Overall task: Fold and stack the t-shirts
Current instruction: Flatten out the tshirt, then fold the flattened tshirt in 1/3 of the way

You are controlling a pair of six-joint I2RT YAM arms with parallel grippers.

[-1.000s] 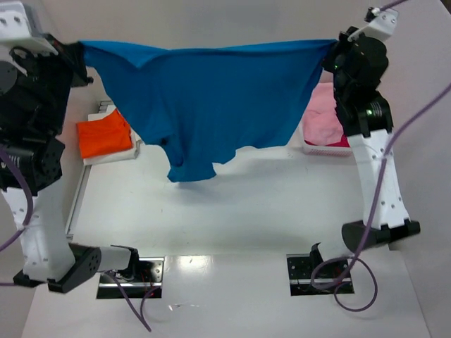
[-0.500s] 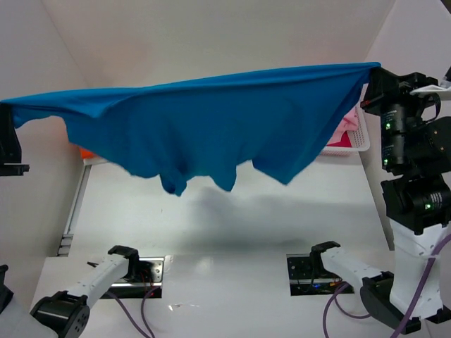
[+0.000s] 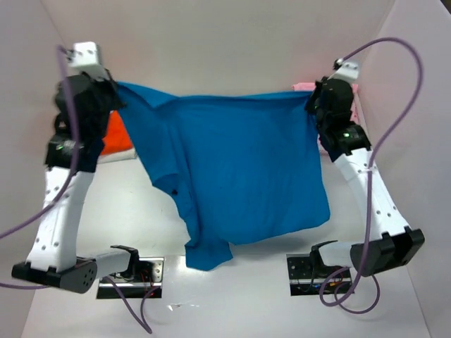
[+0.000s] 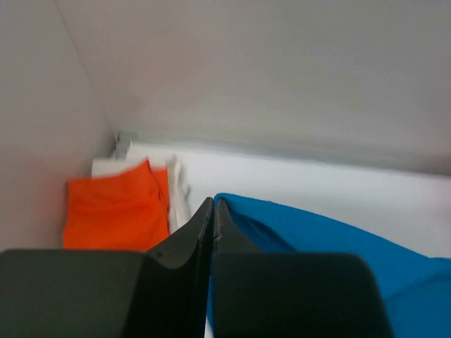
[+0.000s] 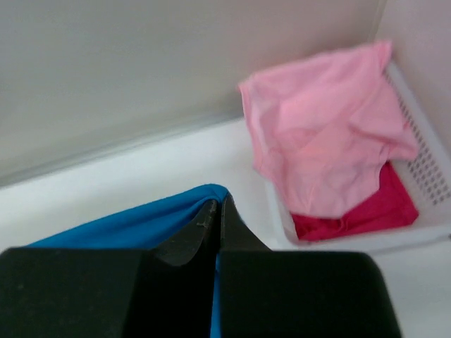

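Blue t-shirt (image 3: 239, 176) hangs spread in the air between our two arms, its top edge running nearly level from about 10 o'clock to about 2 o'clock in the top view. Our left gripper (image 3: 115, 90) is clenched on the upper left corner. On the left wrist view its black fingers (image 4: 190, 239) press together, with blue cloth coming out at their tips toward 4 o'clock. Our right gripper (image 3: 314, 104) is clenched on the opposite upper corner. On the right wrist view its fingers (image 5: 194, 236) also meet, and a blue fold curls over them from 9 o'clock.

From that edge the cloth drops toward 6 o'clock, wrinkled down its left side. Its lowest lobe reaches about 6 o'clock, between the two arms' bases. We cannot tell whether it touches the table (image 3: 127, 211).

At 10 o'clock the orange t-shirt (image 4: 113, 208) lies folded flat on something white (image 4: 177, 184) in the corner, well apart from the blue one. In the top view our left arm hides part of it.

At 2 o'clock the pink t-shirt (image 5: 324, 134) is heaped loosely in the white basket (image 5: 426, 151), lying over a magenta garment (image 5: 363, 211). In the top view only a sliver of pink shows beside our right gripper.
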